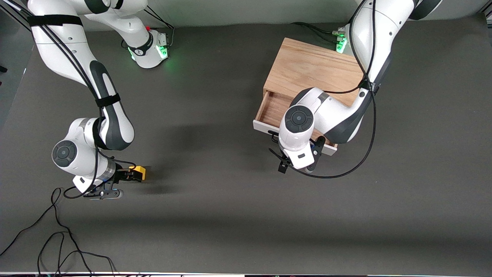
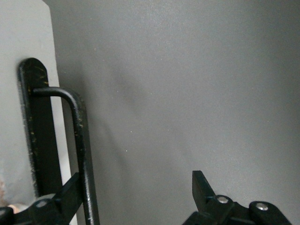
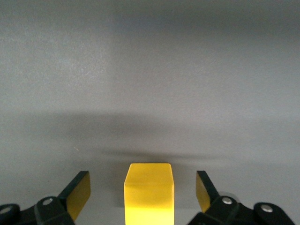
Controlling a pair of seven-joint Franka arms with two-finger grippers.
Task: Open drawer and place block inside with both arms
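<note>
two white arms, each with one end effector: left end effector point(image 1: 298, 163), right end effector point(image 1: 128, 175). one yellow block point(image 1: 139, 172). one wooden cabinet point(image 1: 313, 71) with one drawer point(image 1: 269, 111). one dark worktop point(image 1: 230, 211).

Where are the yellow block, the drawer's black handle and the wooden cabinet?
block point(image 3: 148, 187): right wrist view, on its top face.
handle point(image 2: 80, 140): left wrist view, on its long bar.
cabinet point(image 1: 311, 69): front view, on its top.

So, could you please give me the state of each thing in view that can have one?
Drawer: partly pulled out of the cabinet.
Block: on the table, between the right pincer's fingers, not gripped.
Right pincer: open, around the block.
Left pincer: open, one finger at the drawer's handle.
</note>
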